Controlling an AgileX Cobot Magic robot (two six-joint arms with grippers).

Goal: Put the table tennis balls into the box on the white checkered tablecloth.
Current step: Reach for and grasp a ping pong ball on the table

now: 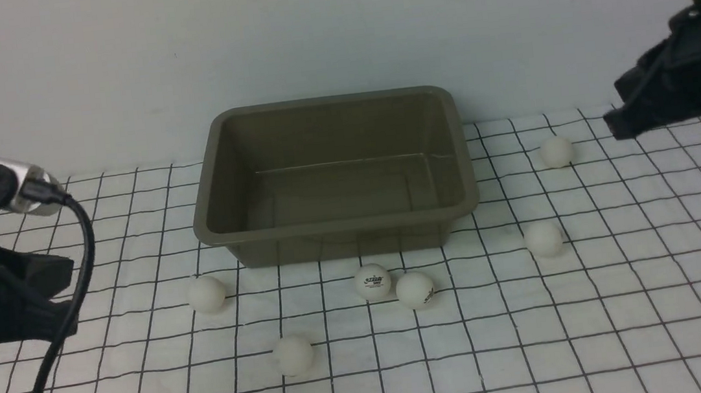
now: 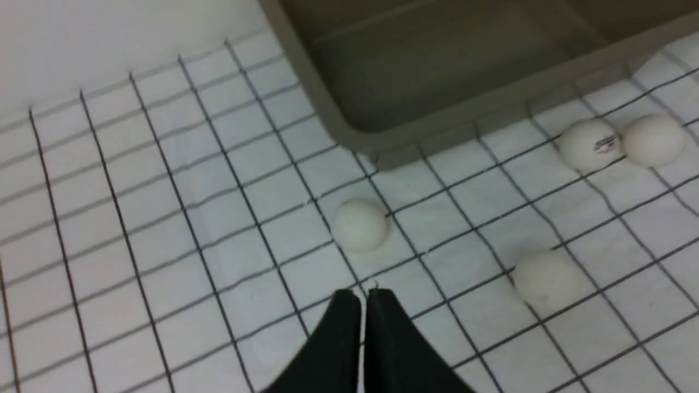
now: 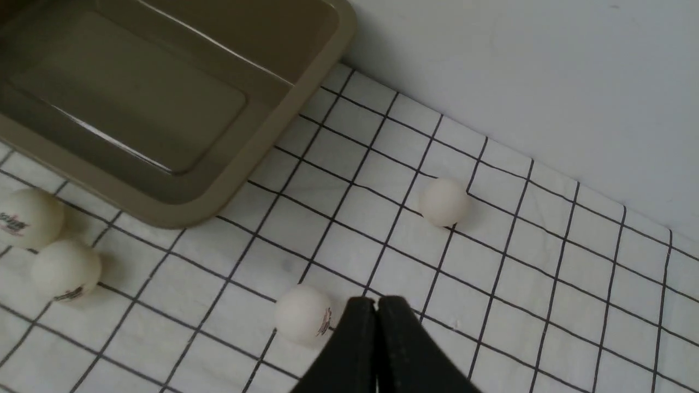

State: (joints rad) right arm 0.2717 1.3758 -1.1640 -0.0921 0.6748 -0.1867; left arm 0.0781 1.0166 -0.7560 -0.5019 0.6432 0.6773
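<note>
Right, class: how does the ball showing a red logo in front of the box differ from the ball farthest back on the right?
The logo ball shows red and dark print; the back-right ball looks plain. The logo ball lies before the box, close beside another ball; the back-right ball lies alone, off the box's right side. Both are white, round, on the tablecloth.

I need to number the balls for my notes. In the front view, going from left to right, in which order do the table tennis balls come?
plain ball by the box's front left corner → nearest ball → red-logo ball → dark-logo ball beside it → ball by the front right corner → farthest ball
</note>
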